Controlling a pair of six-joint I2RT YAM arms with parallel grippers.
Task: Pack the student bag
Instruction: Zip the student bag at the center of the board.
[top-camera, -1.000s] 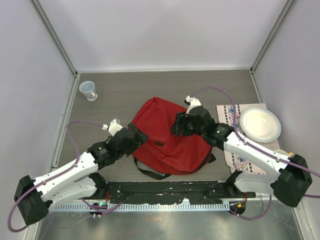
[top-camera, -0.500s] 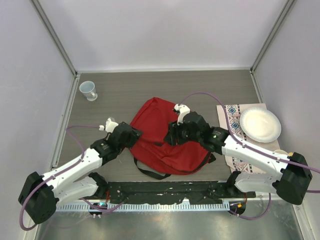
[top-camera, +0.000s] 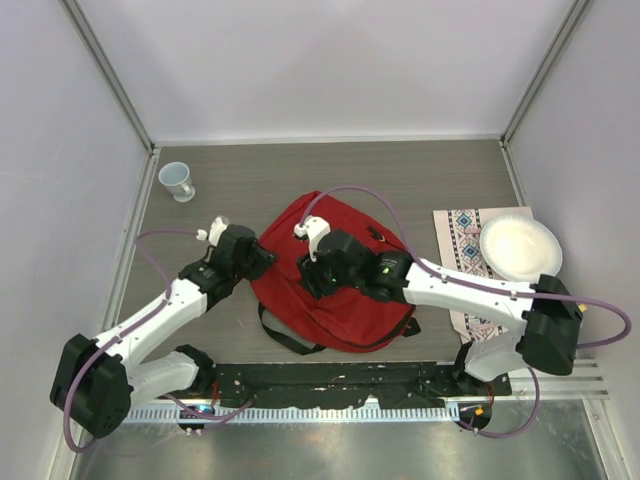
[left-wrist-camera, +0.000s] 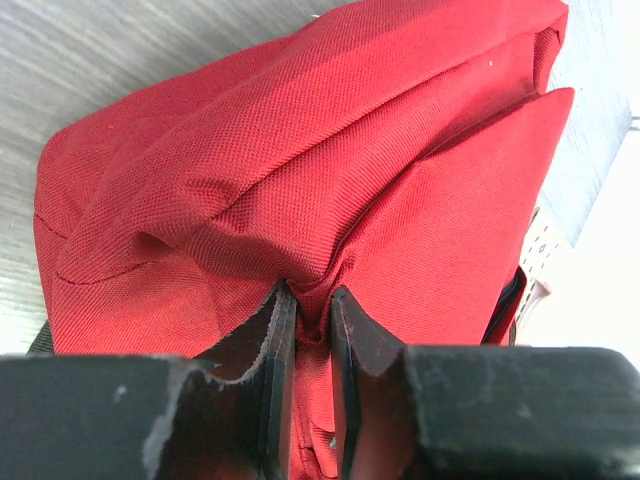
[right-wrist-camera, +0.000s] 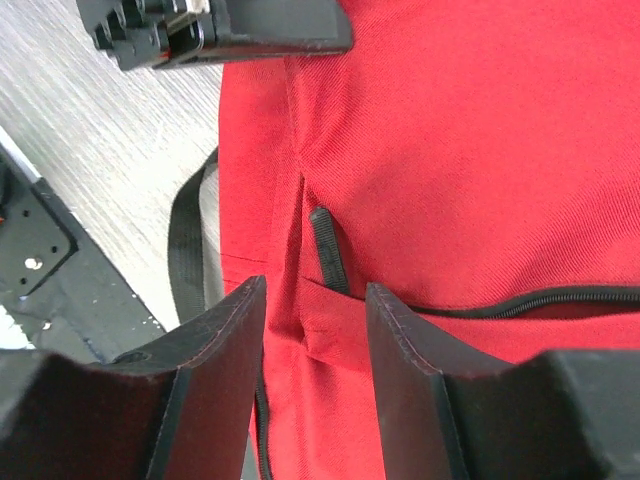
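Grey wood-grain tabletop (top-camera: 440, 170), pale walls (top-camera: 300, 60) around; coarse-woven red student bag (top-camera: 350, 310) lies mid-table. My left gripper (left-wrist-camera: 308, 305) pinches a fold of it; my right gripper (right-wrist-camera: 312, 300) hovers, jaws apart.

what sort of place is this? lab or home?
Probably a lab test cell: bare white enclosure walls, left arm and right arm bolted to the table, staged props: student bag, cup, plate.

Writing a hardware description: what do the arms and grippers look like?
The left arm and right arm have white shells, black joints and a looping purple cable each. The left gripper and right gripper are black, with flat, scuffed fingers.
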